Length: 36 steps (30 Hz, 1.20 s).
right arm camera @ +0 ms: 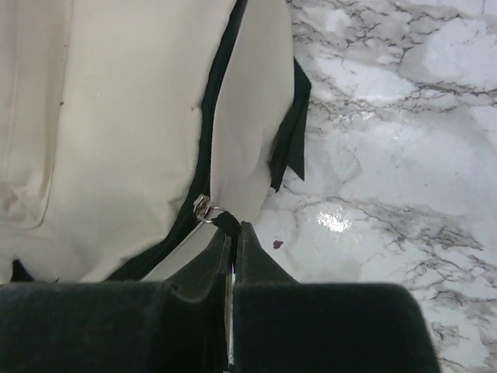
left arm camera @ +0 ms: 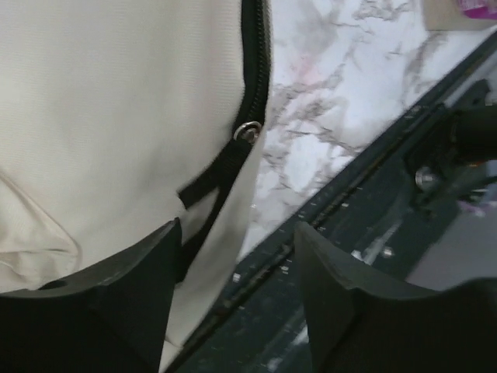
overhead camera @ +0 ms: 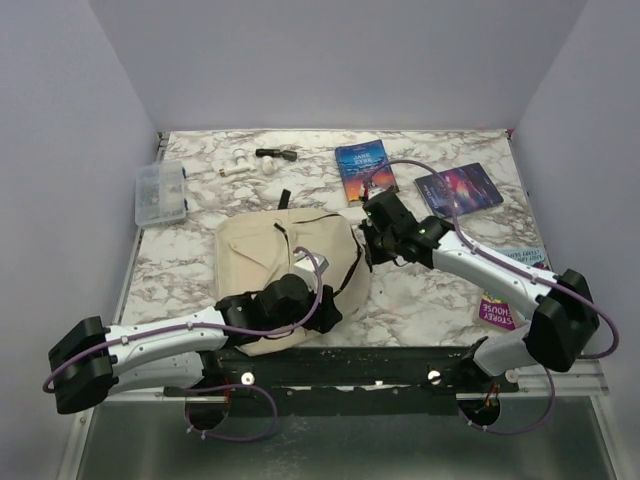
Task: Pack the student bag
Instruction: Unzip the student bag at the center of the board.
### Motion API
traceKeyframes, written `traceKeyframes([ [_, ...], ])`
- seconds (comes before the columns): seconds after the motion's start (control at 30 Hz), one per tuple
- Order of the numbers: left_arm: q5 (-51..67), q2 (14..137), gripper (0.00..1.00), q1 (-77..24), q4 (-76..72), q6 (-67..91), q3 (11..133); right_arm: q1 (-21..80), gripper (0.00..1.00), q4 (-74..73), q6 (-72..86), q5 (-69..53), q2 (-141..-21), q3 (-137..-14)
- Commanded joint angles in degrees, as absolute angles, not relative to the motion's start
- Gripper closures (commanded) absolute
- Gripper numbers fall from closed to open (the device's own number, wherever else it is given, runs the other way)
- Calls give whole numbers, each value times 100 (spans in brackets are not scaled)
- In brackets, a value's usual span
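The beige student bag point(overhead camera: 270, 262) lies flat in the middle of the marble table, black zipper along its right side. My right gripper point(overhead camera: 366, 243) is at the bag's right edge, shut on the black zipper pull tab point(right arm camera: 227, 225), which hangs from the metal slider point(right arm camera: 203, 208). My left gripper point(overhead camera: 318, 312) is open at the bag's near right corner, one finger point(left arm camera: 147, 272) over the canvas point(left arm camera: 116, 140), the other finger point(left arm camera: 334, 287) over the table's dark front rail. Another zipper slider point(left arm camera: 248, 132) with a black strap shows ahead of it.
Two books lie at the back: a blue one point(overhead camera: 365, 168) and a dark purple one point(overhead camera: 460, 188). More books lie at the right edge point(overhead camera: 505, 300). A clear plastic box point(overhead camera: 162, 193) sits at the far left, and small items point(overhead camera: 275, 155) lie near the back.
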State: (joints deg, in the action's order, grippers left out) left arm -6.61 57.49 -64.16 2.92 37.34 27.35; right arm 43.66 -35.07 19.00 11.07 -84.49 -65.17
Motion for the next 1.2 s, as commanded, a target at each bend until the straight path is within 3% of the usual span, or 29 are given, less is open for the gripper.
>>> traceKeyframes([
  [0.0,-164,5510,32,-6203,729,4144,3222,4270,99,-3030,1914,100,-7743,-6017],
  [0.23,619,5895,29,-4777,818,4963,3657,4271,99,-2790,2125,-752,-7283,-5515],
  [0.63,1477,7466,30,-4812,643,4721,4758,4269,99,-2784,2152,-903,-7147,-5506],
  [0.83,1350,7846,54,-4827,733,4603,4807,4269,99,-2853,2137,-910,-7111,-5562],
  [1.03,1037,7948,96,-4868,1102,4198,4924,4267,99,-3172,2129,-308,-7129,-5714],
  [1.17,275,7763,100,-5229,1642,3557,4977,4269,99,-3570,2142,685,-7394,-6050],
])
